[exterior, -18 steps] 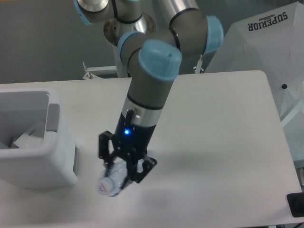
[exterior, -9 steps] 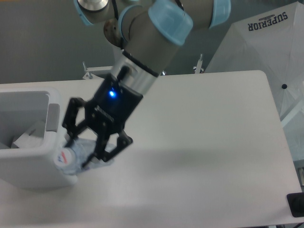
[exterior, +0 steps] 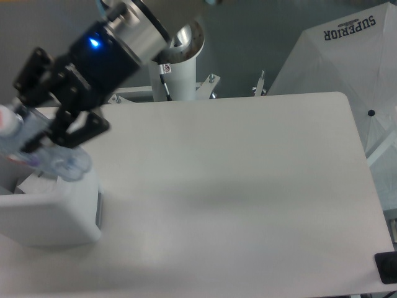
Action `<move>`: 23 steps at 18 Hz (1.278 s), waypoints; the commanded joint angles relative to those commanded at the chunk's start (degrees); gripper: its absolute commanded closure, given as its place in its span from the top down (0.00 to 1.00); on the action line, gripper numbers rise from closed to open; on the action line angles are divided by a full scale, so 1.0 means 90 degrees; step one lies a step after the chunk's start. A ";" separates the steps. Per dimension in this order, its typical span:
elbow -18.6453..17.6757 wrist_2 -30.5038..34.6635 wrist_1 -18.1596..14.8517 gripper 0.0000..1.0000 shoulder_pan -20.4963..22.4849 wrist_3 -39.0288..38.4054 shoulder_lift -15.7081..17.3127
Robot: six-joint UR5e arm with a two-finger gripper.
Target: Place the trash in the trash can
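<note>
I am holding the bottle (exterior: pixel 37 149) clamped in the tool (exterior: pixel 38 130) over the trash can (exterior: pixel 59 214); only releasing remains, with 1 piece apparently inside.

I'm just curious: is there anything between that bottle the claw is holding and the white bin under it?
Nothing shows there in the camera view. The gripper holds the crushed bottle in the air over the trash can, and the bottle's lower end overlaps the rim.

One robot arm (exterior: pixel 133 28) with one gripper (exterior: pixel 37 133), one clear plastic bottle (exterior: pixel 43 152) and one white trash can (exterior: pixel 59 214) on one worktop (exterior: pixel 248 186). One piece of white wrapper (exterior: pixel 34 186) shows inside the can. One white umbrella (exterior: pixel 347 62) stands beside the worktop.
</note>
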 joint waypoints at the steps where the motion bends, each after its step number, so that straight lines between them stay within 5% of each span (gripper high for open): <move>1: -0.0078 0.0000 0.0000 0.47 -0.0078 0.0020 0.0000; 12: -0.0879 0.0029 0.0146 0.59 -0.0431 0.0146 -0.0029; 15: -0.1016 0.0068 0.0137 0.87 -0.0431 0.0352 -0.0029; 23: -0.1163 0.0078 0.0137 0.99 -0.0343 0.0362 -0.0068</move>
